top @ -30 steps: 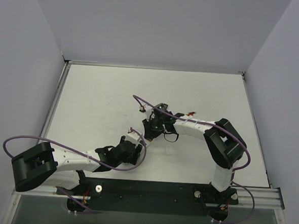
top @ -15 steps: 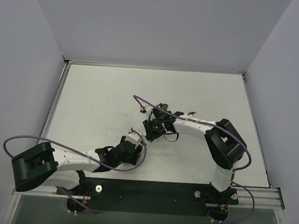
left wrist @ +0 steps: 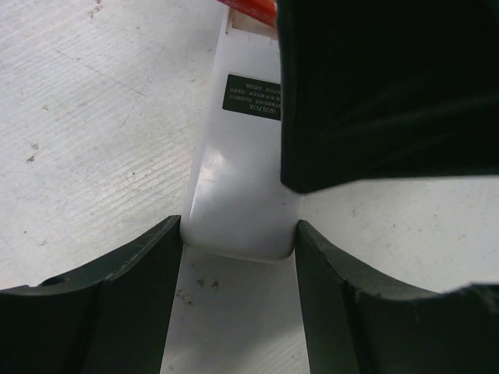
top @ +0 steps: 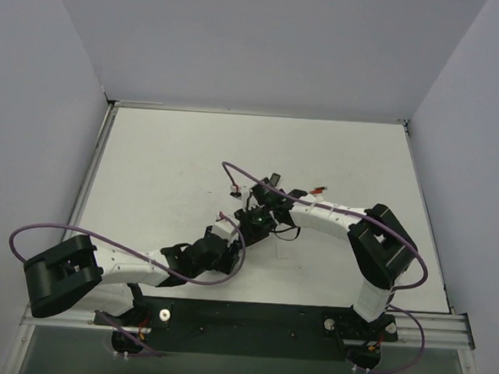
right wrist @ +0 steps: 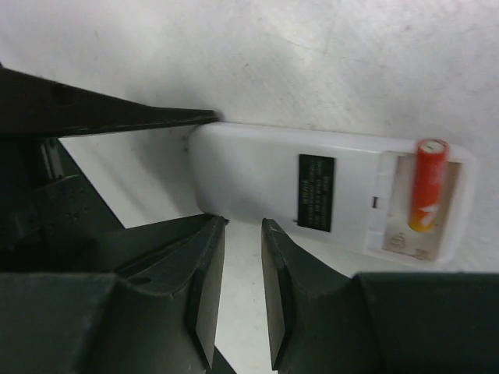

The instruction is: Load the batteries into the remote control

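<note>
On the table (top: 167,148), at the left of the overhead view, the left arm (top: 126,268) reached from its base toward the middle, where the two wrists met closely. The left claw (left wrist: 238,238) was closed on the remote control (left wrist: 238,179): in the left wrist view its two dark fingers (left wrist: 101,304) pressed against the opposite long sides of the remote's near end, touching it on both sides. The remote lay flat on the table with its white face up, bearing a small dark label (left wrist: 251,97) with print too small to read. From overhead the remote was almost wholly hidden beneath the two claws. In the right wrist view the battery compartment (right wrist: 398,199) at the remote's far end stood uncovered, and one battery (right wrist: 429,185), red shading to orange with a pale tip, lay tilted in the bay, one end sticking up over the rim. A second battery lay on the table just behind the right arm in the overhead view. The right claw (right wrist: 242,234) hung just above the remote's long edge, beside the label, its fingers (right wrist: 207,288) drawn nearly together with only a narrow slit between them and nothing visible in it. Whether it touched the remote could not be determined. At the right, the right arm (top: 332,219) extended leftward from its base, a purple cable (top: 233,171) looped over its wrist.
</note>
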### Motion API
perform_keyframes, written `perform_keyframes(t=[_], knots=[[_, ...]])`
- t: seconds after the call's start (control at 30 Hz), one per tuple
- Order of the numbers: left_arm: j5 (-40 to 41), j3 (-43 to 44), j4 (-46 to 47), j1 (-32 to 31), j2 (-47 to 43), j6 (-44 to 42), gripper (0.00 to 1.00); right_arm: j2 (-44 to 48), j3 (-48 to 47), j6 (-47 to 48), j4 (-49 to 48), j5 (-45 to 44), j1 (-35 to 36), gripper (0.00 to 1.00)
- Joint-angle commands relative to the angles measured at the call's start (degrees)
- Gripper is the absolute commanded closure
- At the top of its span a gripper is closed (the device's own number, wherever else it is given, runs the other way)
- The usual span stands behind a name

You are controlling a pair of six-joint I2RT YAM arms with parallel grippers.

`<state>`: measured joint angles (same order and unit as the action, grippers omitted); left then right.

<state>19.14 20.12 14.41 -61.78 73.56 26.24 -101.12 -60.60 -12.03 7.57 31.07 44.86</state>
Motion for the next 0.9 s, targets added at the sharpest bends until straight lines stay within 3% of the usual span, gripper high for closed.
perform_keyframes(t=[0.0, 0.4, 0.87], knots=[[-5.34, -0.78, -0.09, -0.1, 1.5, 2.15, 1.0, 3.47, 0.92, -2.73, 0.6, 3.31, 0.32, 0.78], [-5.34, -0.87, 0.0, -0.01, 1.5, 2.15, 1.0, 12.08, 4.7, -0.54, -1.69, -9.88, -1.18, 0.78], [-5.6, -0.34, -0.35, -0.1, 2.29, 2.06, 1.0, 5.94, -0.39, 6.23, -0.02, -19.82, 0.49, 0.81]])
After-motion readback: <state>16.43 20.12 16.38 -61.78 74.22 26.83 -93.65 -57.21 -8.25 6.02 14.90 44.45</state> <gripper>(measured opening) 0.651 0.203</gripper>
